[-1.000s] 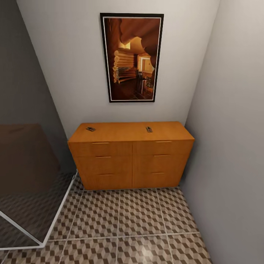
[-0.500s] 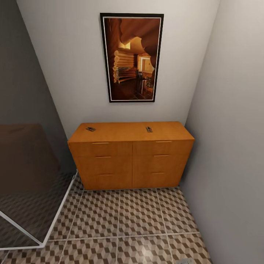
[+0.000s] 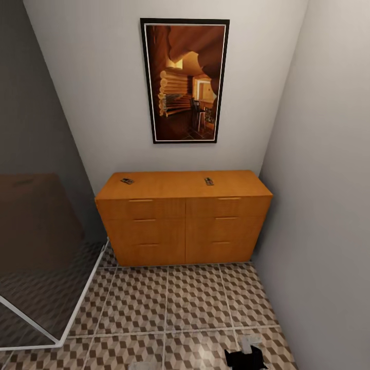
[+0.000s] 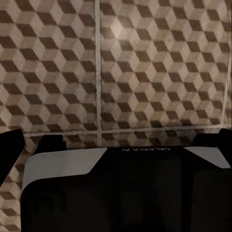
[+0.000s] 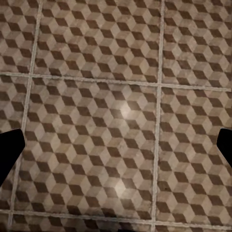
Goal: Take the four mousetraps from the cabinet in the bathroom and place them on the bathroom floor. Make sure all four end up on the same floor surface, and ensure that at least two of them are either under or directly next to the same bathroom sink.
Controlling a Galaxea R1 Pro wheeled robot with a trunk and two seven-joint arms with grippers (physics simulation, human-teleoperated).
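Against the back wall, under the dark-framed picture (image 3: 185,80), the cabinet (image 3: 183,218) stands square to the robot with every drawer front shut, and two of the mousetraps lie on its flat top: the left mousetrap (image 3: 127,181) near the left end, the right mousetrap (image 3: 208,181) right of the middle and toward the back. If there are more, they are out of sight, perhaps inside. The bathroom floor (image 3: 174,303) runs bare from the robot to the cabinet's foot, with a glass panel (image 3: 36,257) off to the left. Low at the head view's bottom edge the right gripper (image 3: 245,355) pokes in, and a pale sliver to its left may be the left arm, though it is too small to say. In the right wrist view the right gripper's fingertips (image 5: 9,152) sit at opposite edges over plain tile: spread wide, nothing between them. In the left wrist view the left gripper's fingertips (image 4: 9,150) also sit far apart, empty, with the robot's own body below them. As I judge it, this is the approach: roll in squarely, stop short of the drawer handles, raise the right arm above the top, then descend straight onto the right mousetrap and pinch it across its short sides, since it is thin and would skid if nudged.
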